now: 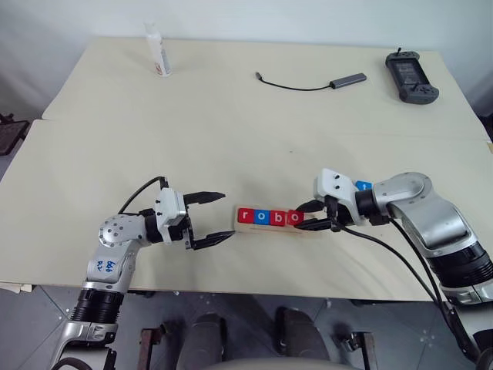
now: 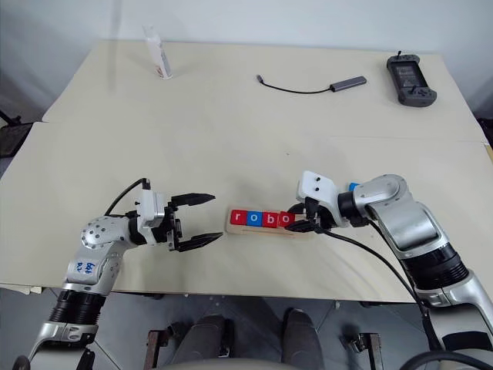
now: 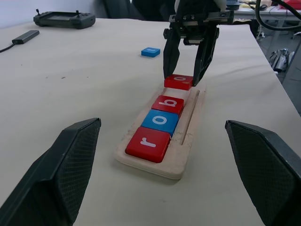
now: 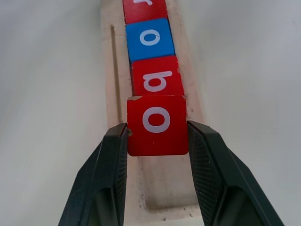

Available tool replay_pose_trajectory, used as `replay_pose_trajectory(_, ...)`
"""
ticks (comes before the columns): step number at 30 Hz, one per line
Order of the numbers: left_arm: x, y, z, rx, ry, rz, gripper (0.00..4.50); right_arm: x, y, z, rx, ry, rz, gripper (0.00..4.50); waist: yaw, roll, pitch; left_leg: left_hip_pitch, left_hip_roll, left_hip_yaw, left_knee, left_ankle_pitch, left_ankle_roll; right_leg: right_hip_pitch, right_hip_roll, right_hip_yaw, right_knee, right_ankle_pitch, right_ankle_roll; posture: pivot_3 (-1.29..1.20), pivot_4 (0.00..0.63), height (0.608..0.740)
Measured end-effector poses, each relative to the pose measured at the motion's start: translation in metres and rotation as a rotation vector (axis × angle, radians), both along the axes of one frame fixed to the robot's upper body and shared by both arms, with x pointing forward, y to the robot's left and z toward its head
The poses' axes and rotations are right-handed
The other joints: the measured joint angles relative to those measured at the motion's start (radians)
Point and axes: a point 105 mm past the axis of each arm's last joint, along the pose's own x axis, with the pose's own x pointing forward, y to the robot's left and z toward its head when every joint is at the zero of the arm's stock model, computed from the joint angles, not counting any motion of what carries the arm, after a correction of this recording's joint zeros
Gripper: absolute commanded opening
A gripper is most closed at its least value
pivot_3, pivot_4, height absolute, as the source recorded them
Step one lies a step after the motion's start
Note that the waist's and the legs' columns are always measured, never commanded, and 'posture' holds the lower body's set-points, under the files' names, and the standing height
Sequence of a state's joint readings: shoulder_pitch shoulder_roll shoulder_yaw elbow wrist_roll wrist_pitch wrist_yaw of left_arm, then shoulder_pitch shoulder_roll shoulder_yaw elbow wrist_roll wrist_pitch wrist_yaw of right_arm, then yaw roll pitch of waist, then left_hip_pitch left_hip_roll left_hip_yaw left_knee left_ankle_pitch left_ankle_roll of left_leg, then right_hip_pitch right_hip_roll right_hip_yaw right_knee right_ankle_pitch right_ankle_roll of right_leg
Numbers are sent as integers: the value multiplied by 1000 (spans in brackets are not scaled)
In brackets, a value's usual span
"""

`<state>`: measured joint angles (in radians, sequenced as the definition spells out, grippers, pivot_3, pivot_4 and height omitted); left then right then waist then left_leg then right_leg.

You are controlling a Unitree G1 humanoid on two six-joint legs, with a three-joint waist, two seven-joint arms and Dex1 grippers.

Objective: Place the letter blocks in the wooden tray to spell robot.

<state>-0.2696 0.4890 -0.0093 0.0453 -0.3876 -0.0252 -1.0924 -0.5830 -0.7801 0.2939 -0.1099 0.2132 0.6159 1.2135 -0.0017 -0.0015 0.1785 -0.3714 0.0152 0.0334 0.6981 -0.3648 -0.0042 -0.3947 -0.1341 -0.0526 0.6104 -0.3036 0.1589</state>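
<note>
Free room and obstacles on the table [image 1: 231, 146]: the wide middle band between the wooden tray [image 3: 184, 153] and the far objects lies bare, open to passage from either side. At the far edge stand a white bottle [image 1: 158, 50] on the left, a cable with adapter [image 1: 323, 82] in the middle and a black handheld controller [image 1: 412, 77] on the right. The tray's right end is blocked by the right gripper [image 1: 314, 215] clamping a red o block [image 4: 157, 125] over it, a blue block [image 3: 150, 52] lies just beyond, and the left gripper [image 1: 223, 217], jaws spread, stands just left of the tray.
</note>
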Motion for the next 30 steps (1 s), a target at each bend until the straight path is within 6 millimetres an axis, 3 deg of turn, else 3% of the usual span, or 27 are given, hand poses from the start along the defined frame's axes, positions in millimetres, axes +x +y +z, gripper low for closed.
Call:
replay_pose_trajectory(7, 1, 0, 0, -4, 0, 7, 4500, 0, 3, -2, 1, 1, 1, 4471, 0, 0, 0, 0, 0, 0, 0, 0, 0, 0, 0, 0, 0, 0, 0, 0, 150, 740)
replay_pose_trajectory(15, 1, -1, 0, -8, 0, 7, 4500, -5, -8, 11, 40, -37, -25, 4471, 1, 0, 0, 0, 0, 0, 0, 0, 0, 0, 0, 0, 0, 0, 0, 0, 150, 740)
replay_pose_trajectory(18, 1, -2, 0, -8, 0, 6, 4500, -16, -10, 11, 65, -16, -7, 3899, 1, 0, 0, 0, 0, 0, 0, 0, 0, 0, 0, 0, 0, 0, 0, 0, 150, 740)
replay_pose_trajectory(28, 0, -3, -1, -8, 3, 0, 4500, -28, -3, -7, 66, 35, -8, 340, 1, 0, 0, 1, 0, 0, 0, 0, 0, 0, 0, 0, 0, 0, 0, 0, 150, 740)
replay_pose_trajectory(29, 0, -3, -1, -7, 3, -1, 4500, -28, -2, -9, 66, 41, -10, 56, 1, 0, 0, 0, 0, 0, 0, 0, 0, 0, 0, 0, 0, 0, 0, 0, 150, 740)
replay_pose_trajectory(30, 0, -3, -1, -7, 3, -1, 4500, -27, -1, -11, 64, 45, -18, 56, 1, 0, 0, 0, 0, 0, 0, 0, 0, 0, 0, 0, 0, 0, 0, 0, 150, 740)
